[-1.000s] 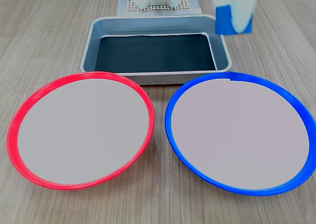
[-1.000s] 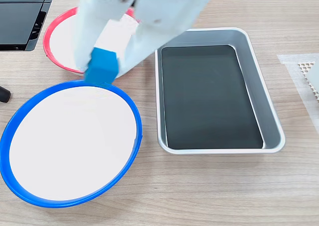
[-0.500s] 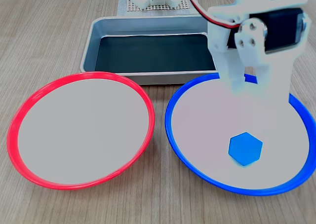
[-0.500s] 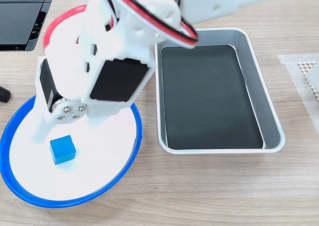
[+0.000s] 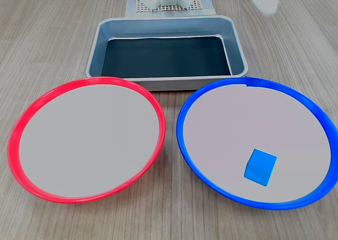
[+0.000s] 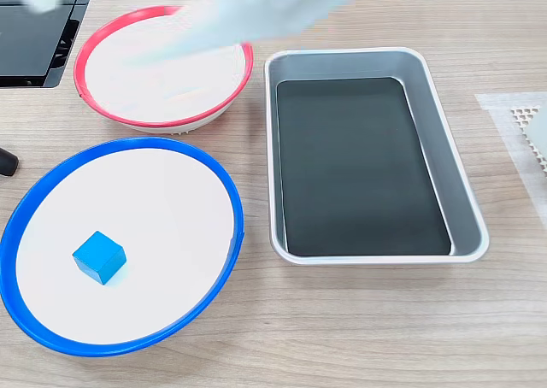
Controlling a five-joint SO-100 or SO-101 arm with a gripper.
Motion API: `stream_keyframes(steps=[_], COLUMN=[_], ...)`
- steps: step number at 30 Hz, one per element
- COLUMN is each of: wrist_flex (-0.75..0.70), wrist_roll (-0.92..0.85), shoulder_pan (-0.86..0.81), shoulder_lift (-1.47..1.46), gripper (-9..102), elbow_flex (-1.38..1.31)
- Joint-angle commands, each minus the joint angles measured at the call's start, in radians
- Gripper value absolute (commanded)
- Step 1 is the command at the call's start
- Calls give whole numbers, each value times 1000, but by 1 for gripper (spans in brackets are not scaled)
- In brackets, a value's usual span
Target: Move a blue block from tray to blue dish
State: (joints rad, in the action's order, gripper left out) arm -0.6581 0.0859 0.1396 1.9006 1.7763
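Since the blue block [image 5: 260, 167] is seen lying free inside the blue dish [image 5: 186, 145], well apart from the grey metal tray [image 5: 240, 60] whose dark bottom is bare, the move is judged done. It is judged light, stiff and smooth-faced, best pinched across two opposite flat faces. Compared with half a second ago, the arm is no longer above the dish but is reduced to a pale blur [image 6: 256, 3] beyond it over the red-rimmed dish [image 6: 94, 97], the block is turned slightly, and whether the gripper is parted or closed cannot be told.

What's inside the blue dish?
Just the blue block, lying loose on the pale inside of the blue dish. Whatever is under the block is hidden.
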Motion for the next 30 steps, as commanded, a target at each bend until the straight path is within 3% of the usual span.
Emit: stream_keyframes(steps=[1,3,9,13,18,30], wrist_flex=[29,-2,-275,-316,-308,-351], wrist_roll=[153,195,109,78,35,18], shoulder_pan=[-78,-127,-167,-189,-210,-193], shoulder_lift=[370,575,1046,1226,1344,1427], gripper=[0,0,0,0,0,0], elbow_flex=[258,456,904,1081,1223,1243])
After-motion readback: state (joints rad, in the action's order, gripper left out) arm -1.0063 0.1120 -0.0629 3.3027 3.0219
